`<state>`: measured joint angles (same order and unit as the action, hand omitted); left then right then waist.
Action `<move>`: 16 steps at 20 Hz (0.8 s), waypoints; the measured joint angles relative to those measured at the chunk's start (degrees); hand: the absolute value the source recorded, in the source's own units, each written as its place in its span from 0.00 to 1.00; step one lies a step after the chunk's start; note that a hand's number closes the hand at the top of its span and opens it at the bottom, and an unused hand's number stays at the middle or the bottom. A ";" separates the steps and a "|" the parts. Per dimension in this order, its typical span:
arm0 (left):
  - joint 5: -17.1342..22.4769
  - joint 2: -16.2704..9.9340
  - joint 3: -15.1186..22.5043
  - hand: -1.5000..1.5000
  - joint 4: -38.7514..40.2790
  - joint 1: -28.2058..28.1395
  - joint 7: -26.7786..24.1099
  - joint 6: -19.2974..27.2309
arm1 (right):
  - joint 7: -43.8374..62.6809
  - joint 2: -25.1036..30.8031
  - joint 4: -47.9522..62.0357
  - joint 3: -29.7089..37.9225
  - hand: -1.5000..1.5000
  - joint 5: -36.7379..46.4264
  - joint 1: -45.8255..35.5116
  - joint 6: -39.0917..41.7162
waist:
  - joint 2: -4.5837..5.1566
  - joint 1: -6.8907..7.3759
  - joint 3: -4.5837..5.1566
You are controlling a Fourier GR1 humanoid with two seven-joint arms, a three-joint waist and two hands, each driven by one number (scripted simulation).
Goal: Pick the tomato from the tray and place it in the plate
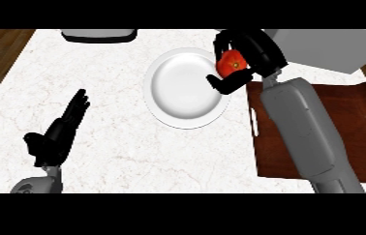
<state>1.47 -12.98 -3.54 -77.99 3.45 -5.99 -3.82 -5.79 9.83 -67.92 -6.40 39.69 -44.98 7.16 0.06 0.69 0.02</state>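
Curling round the tomato (231, 64), the right hand (247, 55) holds it between fingers above and thumb below, over the plate's (182, 91) right rim, beside the tray (300, 132). Left hand (57, 132) rests open, fingers straight.

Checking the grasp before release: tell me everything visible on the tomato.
The tomato is red with a small green spot on its facing side, smooth-looking and roundish. Only part of it shows, because the right hand is curled round it, fingers above and thumb below. It is off the brown tray and sits over the right rim of the white plate. Whether it touches the plate cannot be told from this view. Nothing but the hand visibly touches it.
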 measured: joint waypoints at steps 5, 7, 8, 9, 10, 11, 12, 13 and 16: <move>0.44 -1.24 -1.49 0.50 1.33 1.11 -0.31 -1.48 | -0.35 -5.97 8.52 -1.28 1.00 3.23 -2.99 -5.12 | 0.08 0.09 0.00; 0.05 -0.57 -1.01 0.50 0.52 1.40 0.65 -0.92 | 0.39 -7.44 11.65 -1.83 1.00 2.17 -4.15 -7.75 | 0.13 0.33 -0.01; -0.05 -0.60 -1.05 0.50 0.84 1.35 0.40 -0.99 | 1.42 -7.95 12.20 -1.68 1.00 0.51 -4.36 -8.93 | 0.15 0.43 -0.02; -0.20 -0.21 -0.85 0.50 1.12 1.70 0.36 -0.83 | 2.33 -8.35 13.15 -1.80 0.00 -1.09 -4.60 -10.58 | 0.18 0.55 -0.02; -0.29 -0.23 -0.83 0.50 0.80 1.10 -0.09 -0.94 | 3.36 -8.66 14.59 -2.01 0.00 -2.45 -5.42 -12.05 | 0.19 0.74 -0.02; -0.53 0.00 -0.73 0.50 1.14 1.28 -0.23 -0.79 | 4.66 -8.92 15.57 -3.43 0.00 -3.70 -5.55 -14.03 | 0.18 0.79 -0.02; -0.79 0.29 -0.66 0.50 1.57 1.61 -0.59 -0.57 | 5.60 -9.11 17.25 -3.73 0.00 -4.43 -6.71 -15.29 | 0.21 0.77 -0.02; -0.86 0.48 -0.53 0.50 1.47 1.92 -0.26 -0.54 | 5.79 -9.26 19.43 -4.01 0.00 -5.07 -7.46 -16.53 | 0.21 0.81 -0.01; -0.94 0.77 -0.37 0.50 1.12 1.62 -0.05 -0.73 | 6.43 -9.55 25.37 -4.59 0.00 -7.91 -10.01 -18.39 | 0.28 1.03 -0.02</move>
<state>0.53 -12.21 -3.91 -76.87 5.08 -6.05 -4.55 0.64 0.28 -42.54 -10.99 31.78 -54.99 -11.23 0.34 1.72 0.00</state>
